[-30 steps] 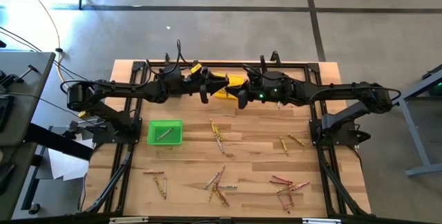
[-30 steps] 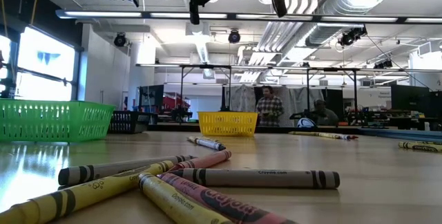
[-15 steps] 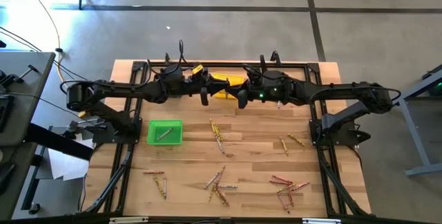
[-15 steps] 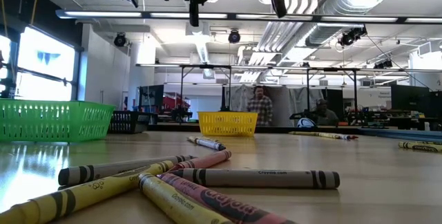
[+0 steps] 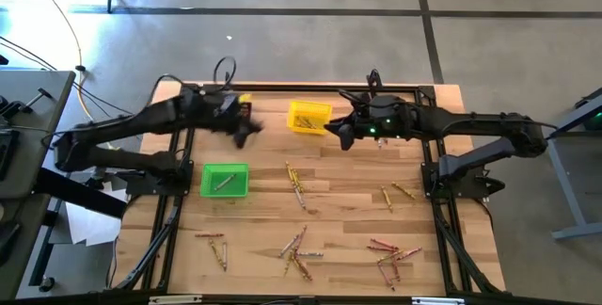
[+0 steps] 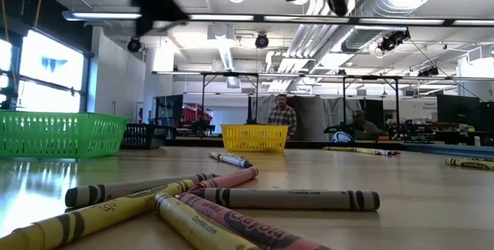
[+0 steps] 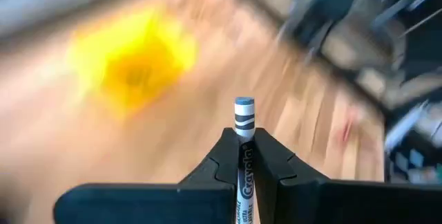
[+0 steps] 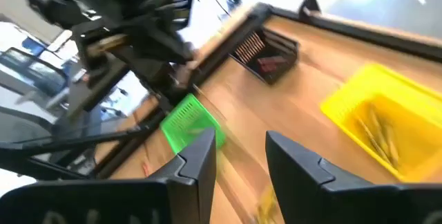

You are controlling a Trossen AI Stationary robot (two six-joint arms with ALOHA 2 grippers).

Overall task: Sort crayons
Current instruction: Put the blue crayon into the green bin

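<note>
A green bin (image 5: 225, 180), a yellow bin (image 5: 308, 117) and a black bin (image 8: 268, 54) stand on the wooden table (image 5: 348, 216).

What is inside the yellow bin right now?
The yellow bin holds a few yellowish crayons lying along its floor, seen from the right wrist. An exact count is unclear, and its near wall hides part of the floor. From above, a few yellowish crayons are visible in it.

three bins (image 8: 376, 124), two arms (image 5: 141, 131), many scattered crayons (image 5: 296, 184)

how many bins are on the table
3: a green bin toward the left, a yellow bin at the far middle, and a black bin in the far left corner.
</note>
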